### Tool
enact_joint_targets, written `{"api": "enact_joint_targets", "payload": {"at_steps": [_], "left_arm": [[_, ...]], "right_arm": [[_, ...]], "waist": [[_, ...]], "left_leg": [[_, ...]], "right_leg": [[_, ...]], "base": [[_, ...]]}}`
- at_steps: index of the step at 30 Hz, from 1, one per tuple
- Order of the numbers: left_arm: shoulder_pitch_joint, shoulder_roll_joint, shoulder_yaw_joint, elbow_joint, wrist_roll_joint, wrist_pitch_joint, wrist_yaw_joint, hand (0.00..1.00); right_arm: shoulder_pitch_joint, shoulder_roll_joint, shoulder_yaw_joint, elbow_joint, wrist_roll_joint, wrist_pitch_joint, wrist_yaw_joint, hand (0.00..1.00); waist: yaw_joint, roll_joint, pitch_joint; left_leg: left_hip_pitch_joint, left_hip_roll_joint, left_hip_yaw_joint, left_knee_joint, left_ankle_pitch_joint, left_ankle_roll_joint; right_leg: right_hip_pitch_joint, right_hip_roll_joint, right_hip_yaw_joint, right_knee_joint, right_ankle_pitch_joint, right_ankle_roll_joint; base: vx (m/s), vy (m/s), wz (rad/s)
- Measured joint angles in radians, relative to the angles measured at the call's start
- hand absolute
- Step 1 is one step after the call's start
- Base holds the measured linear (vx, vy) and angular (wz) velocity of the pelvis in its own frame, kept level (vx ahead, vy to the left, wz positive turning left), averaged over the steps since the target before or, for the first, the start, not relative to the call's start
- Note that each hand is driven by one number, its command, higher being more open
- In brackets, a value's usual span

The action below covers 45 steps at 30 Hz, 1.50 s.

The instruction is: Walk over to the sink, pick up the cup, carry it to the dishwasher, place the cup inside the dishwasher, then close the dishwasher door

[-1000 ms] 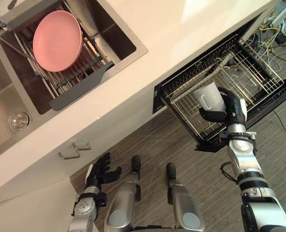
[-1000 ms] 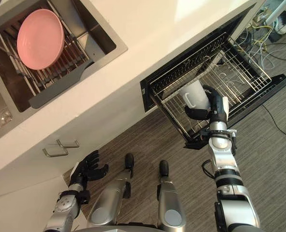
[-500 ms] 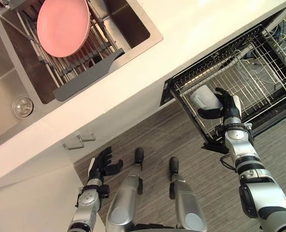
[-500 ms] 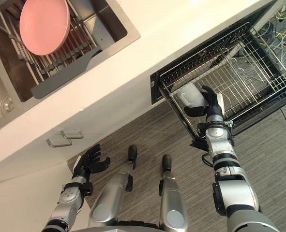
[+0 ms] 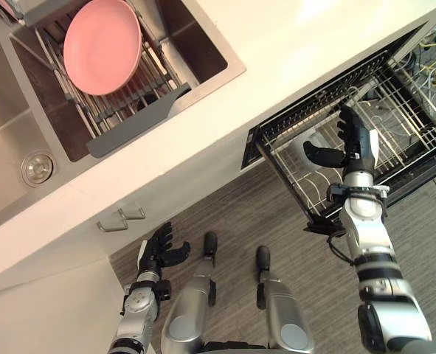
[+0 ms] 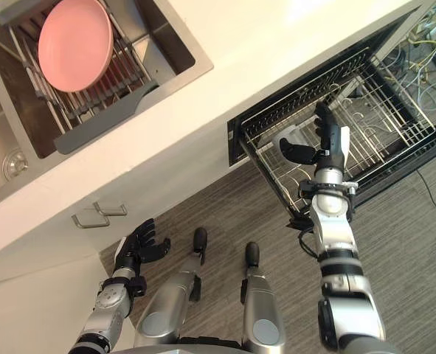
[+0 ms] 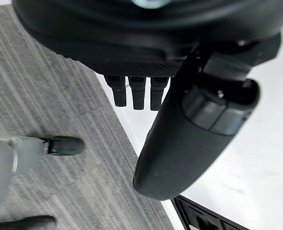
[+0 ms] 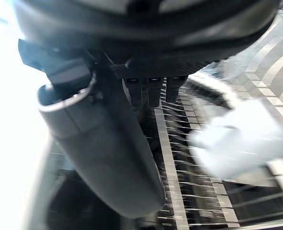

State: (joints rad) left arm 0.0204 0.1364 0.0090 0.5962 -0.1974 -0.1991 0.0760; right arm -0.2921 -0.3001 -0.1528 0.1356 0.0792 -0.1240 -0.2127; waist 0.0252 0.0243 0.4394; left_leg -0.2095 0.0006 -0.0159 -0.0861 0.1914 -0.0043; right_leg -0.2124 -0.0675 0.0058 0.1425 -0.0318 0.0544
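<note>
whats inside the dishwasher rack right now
A white cup sits in the wire rack, next to the open right hand. The thumb covers part of the cup, and the counter hides the rack's back end.

Bright, even indoor light bleaches the pale countertop [image 5: 291,51] to glare toward the upper right of both eye views, soft shadow fills the sink [image 5: 199,40], the dishwasher [image 5: 251,144] mouth stays dark, and one side of each wrist view burns out white.

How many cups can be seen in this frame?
1: a white cup sits in the silver wire dishwasher rack, next to the open right hand. More could be hidden deeper inside the dishwasher.
</note>
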Motion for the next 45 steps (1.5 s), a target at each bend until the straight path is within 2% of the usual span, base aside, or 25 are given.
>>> {"api": "enact_joint_targets", "payload": {"at_steps": [1, 5, 8, 12, 14, 15, 16, 17, 18, 19, 20, 22, 25, 26, 28, 29, 30, 31, 33, 34, 35, 36, 38, 41, 45], "left_arm": [[0.003, 0.0, 0.007, 0.0, 0.0, 0.002, 0.0, 0.9], [0.046, 0.001, 0.041, 0.001, 0.003, 0.011, -0.003, 0.9], [0.064, -0.002, 0.043, 0.007, 0.003, 0.019, -0.011, 0.9], [0.077, -0.03, 0.063, 0.033, 0.003, 0.019, -0.012, 0.9], [0.082, -0.039, 0.07, 0.045, 0.003, 0.019, -0.012, 0.9], [0.087, -0.042, 0.069, 0.047, 0.003, 0.019, -0.012, 0.9], [0.085, -0.042, 0.069, 0.058, 0.003, 0.019, -0.013, 0.9], [0.081, -0.043, 0.069, 0.068, 0.004, 0.018, -0.013, 0.9], [0.081, -0.045, 0.069, 0.084, 0.005, 0.018, -0.012, 0.9], [0.085, -0.046, 0.069, 0.09, 0.011, 0.019, -0.012, 0.9], [0.107, -0.047, 0.069, 0.093, 0.026, 0.019, -0.011, 0.9], [0.126, -0.048, 0.069, 0.1, 0.035, 0.019, -0.01, 0.9], [0.164, -0.05, 0.075, 0.115, 0.038, 0.022, -0.008, 0.9], [0.164, -0.049, 0.08, 0.114, 0.042, 0.022, -0.008, 0.9], [0.168, -0.041, 0.077, 0.115, 0.043, 0.022, -0.005, 0.9], [0.167, -0.027, 0.068, 0.111, 0.046, 0.022, 0.001, 0.9], [0.165, -0.015, 0.062, 0.109, 0.063, 0.021, 0.007, 0.9], [0.164, -0.007, 0.06, 0.108, 0.066, 0.021, 0.011, 0.9], [0.157, 0.012, 0.06, 0.108, 0.075, 0.02, 0.012, 0.9], [0.155, 0.014, 0.06, 0.108, 0.076, 0.019, 0.012, 0.9], [0.153, 0.023, 0.06, 0.107, 0.078, 0.016, 0.012, 0.9], [0.147, 0.023, 0.061, 0.115, 0.079, 0.017, 0.012, 0.9], [0.159, -0.003, 0.062, 0.1, 0.08, 0.009, 0.011, 0.9], [0.183, -0.004, 0.092, 0.097, 0.08, 0.007, 0.012, 0.9], [0.194, -0.007, 0.1, 0.112, 0.081, 0.007, 0.012, 0.9]], "right_arm": [[0.031, 0.015, -0.002, -0.036, -0.007, -0.002, -0.002, 0.9], [0.238, 0.119, -0.016, -0.214, -0.046, -0.017, 0.017, 0.9], [0.33, 0.152, -0.017, -0.315, -0.074, -0.029, 0.034, 0.9], [0.389, 0.17, -0.008, -0.416, -0.083, -0.058, 0.054, 0.9], [0.4, 0.17, 0.011, -0.466, -0.083, -0.08, 0.057, 0.9], [0.401, 0.168, 0.02, -0.486, -0.083, -0.097, 0.06, 0.9], [0.401, 0.165, 0.022, -0.498, -0.083, -0.104, 0.059, 0.9], [0.4, 0.156, 0.022, -0.499, -0.083, -0.107, 0.059, 0.9], [0.395, 0.131, 0.024, -0.499, -0.085, -0.108, 0.059, 0.9], [0.389, 0.118, 0.027, -0.498, -0.088, -0.108, 0.059, 0.9], [0.367, 0.093, 0.043, -0.49, -0.105, -0.108, 0.059, 0.9], [0.347, 0.074, 0.058, -0.473, -0.124, -0.112, 0.061, 0.9], [0.311, 0.06, 0.071, -0.416, -0.161, -0.112, 0.068, 0.9], [0.297, 0.055, 0.073, -0.383, -0.164, -0.112, 0.069, 0.9], [0.273, 0.037, 0.086, -0.324, -0.183, -0.107, 0.076, 0.9], [0.274, 0.027, 0.089, -0.297, -0.198, -0.102, 0.081, 0.9], [0.279, 0.025, 0.09, -0.279, -0.205, -0.095, 0.085, 0.9], [0.282, 0.025, 0.09, -0.274, -0.205, -0.094, 0.087, 0.9], [0.283, 0.009, 0.09, -0.273, -0.222, -0.095, 0.089, 0.9], [0.283, 0.0, 0.09, -0.274, -0.224, -0.095, 0.09, 0.9], [0.285, -0.02, 0.09, -0.275, -0.229, -0.095, 0.092, 0.9], [0.287, -0.028, 0.088, -0.274, -0.23, -0.095, 0.092, 0.9], [0.303, -0.056, 0.084, -0.273, -0.24, -0.094, 0.097, 0.9], [0.309, -0.072, 0.079, -0.273, -0.263, -0.094, 0.114, 0.9], [0.335, -0.101, 0.078, -0.274, -0.269, -0.094, 0.14, 0.9]], "waist": [[-0.004, -0.007, -0.004], [-0.019, -0.064, -0.042], [-0.026, -0.086, -0.08], [-0.027, -0.084, -0.119], [-0.023, -0.085, -0.124], [-0.025, -0.08, -0.134], [-0.032, -0.077, -0.143], [-0.036, -0.076, -0.144], [-0.038, -0.066, -0.151], [-0.036, -0.061, -0.154], [-0.034, -0.055, -0.158], [-0.02, -0.053, -0.167], [-0.011, -0.058, -0.182], [-0.011, -0.062, -0.181], [-0.016, -0.061, -0.184], [-0.025, -0.062, -0.185], [-0.047, -0.064, -0.187], [-0.053, -0.066, -0.19], [-0.07, -0.068, -0.207], [-0.07, -0.069, -0.211], [-0.07, -0.094, -0.225], [-0.073, -0.097, -0.228], [-0.066, -0.063, -0.253], [-0.067, -0.054, -0.259], [-0.066, -0.053, -0.26]], "left_leg": [[0.006, 0.0, -0.002, 0.0, -0.001, 0.001], [0.071, -0.001, -0.005, 0.0, -0.023, -0.008], [0.088, -0.001, -0.02, 0.0, -0.031, -0.013], [0.103, -0.007, -0.062, 0.009, -0.037, -0.018], [0.085, -0.018, -0.099, 0.064, -0.061, -0.024], [0.045, -0.019, -0.098, 0.101, -0.1, -0.019], [0.016, 0.013, 0.013, 0.139, -0.129, -0.007], [0.006, 0.035, 0.073, 0.163, -0.137, -0.007], [-0.021, 0.089, 0.201, 0.214, -0.143, -0.004], [-0.031, 0.117, 0.265, 0.236, -0.143, -0.003], [-0.034, 0.159, 0.388, 0.265, -0.143, -0.003], [-0.033, 0.15, 0.409, 0.266, -0.144, 0.008], [-0.025, 0.087, 0.411, 0.287, -0.182, 0.035], [-0.019, 0.063, 0.408, 0.317, -0.217, 0.043], [0.003, 0.039, 0.407, 0.339, -0.254, 0.059], [0.027, 0.025, 0.39, 0.326, -0.26, 0.067], [0.055, 0.018, 0.362, 0.307, -0.261, 0.069], [0.068, 0.017, 0.352, 0.297, -0.261, 0.069], [0.095, 0.021, 0.323, 0.264, -0.245, 0.051], [0.099, 0.02, 0.319, 0.265, -0.242, 0.051], [0.096, 0.004, 0.311, 0.298, -0.251, 0.04], [0.093, -0.001, 0.298, 0.315, -0.263, 0.035], [0.084, 0.034, 0.274, 0.326, -0.277, 0.016], [0.099, 0.06, 0.272, 0.292, -0.277, 0.003], [0.137, 0.058, 0.27, 0.26, -0.274, -0.001]], "right_leg": [[0.007, 0.0, -0.003, 0.0, -0.004, -0.001], [0.074, -0.001, -0.009, 0.0, -0.031, -0.005], [0.1, -0.002, -0.025, -0.003, -0.044, -0.008], [0.143, -0.008, -0.07, -0.011, -0.057, -0.009], [0.166, -0.014, -0.112, -0.003, -0.071, -0.013], [0.167, -0.018, -0.149, 0.005, -0.078, -0.015], [0.181, -0.024, -0.203, -0.001, -0.08, -0.016], [0.194, -0.028, -0.232, -0.007, -0.08, -0.015], [0.214, -0.03, -0.278, -0.012, -0.087, -0.012], [0.22, -0.032, -0.295, -0.01, -0.093, -0.009], [0.228, -0.044, -0.32, -0.001, -0.105, 0.004], [0.225, -0.066, -0.325, 0.004, -0.116, 0.019], [0.225, -0.135, -0.333, 0.057, -0.167, 0.038], [0.224, -0.171, -0.333, 0.112, -0.201, 0.051], [0.174, -0.213, -0.264, 0.278, -0.212, 0.044], [0.121, -0.216, -0.176, 0.406, -0.193, 0.01], [0.101, -0.195, -0.098, 0.462, -0.203, -0.003], [0.094, -0.181, -0.066, 0.461, -0.218, -0.002], [0.042, -0.122, 0.015, 0.395, -0.245, -0.001], [0.033, -0.111, 0.031, 0.353, -0.24, 0.006], [0.034, -0.102, 0.057, 0.208, -0.126, 0.012], [0.038, -0.106, 0.072, 0.199, -0.113, 0.078], [0.076, -0.075, 0.063, 0.128, -0.091, 0.064], [0.125, -0.045, 0.057, 0.021, -0.044, 0.05], [0.173, -0.045, 0.055, -0.032, -0.028, 0.05]], "base": [[0.08, -0.044, 0.08], [0.11, -0.05, 0.03], [0.08, -0.041, 0.15], [0.03, -0.029, 0.33], [-0.03, -0.025, 0.62], [-0.08, -0.014, 1.04], [-0.08, -0.015, 1.16], [-0.06, 0.015, 1.33], [-0.03, 0.036, 1.01], [-0.03, 0.088, 1.01], [0.01, 0.119, 0.59], [0.04, 0.137, 0.31], [0.11, 0.156, 0.21], [0.15, 0.161, 0.16], [0.18, 0.174, 0.11], [0.18, 0.175, 0.34], [0.18, 0.151, 0.45], [0.15, 0.024, 0.5], [0.16, -0.031, 0.41], [0.23, -0.091, 0.39], [0.2, -0.101, 0.33], [0.21, -0.112, 0.41], [0.17, -0.073, 0.1], [0.18, -0.087, -0.13], [0.07, -0.012, -0.01]]}}
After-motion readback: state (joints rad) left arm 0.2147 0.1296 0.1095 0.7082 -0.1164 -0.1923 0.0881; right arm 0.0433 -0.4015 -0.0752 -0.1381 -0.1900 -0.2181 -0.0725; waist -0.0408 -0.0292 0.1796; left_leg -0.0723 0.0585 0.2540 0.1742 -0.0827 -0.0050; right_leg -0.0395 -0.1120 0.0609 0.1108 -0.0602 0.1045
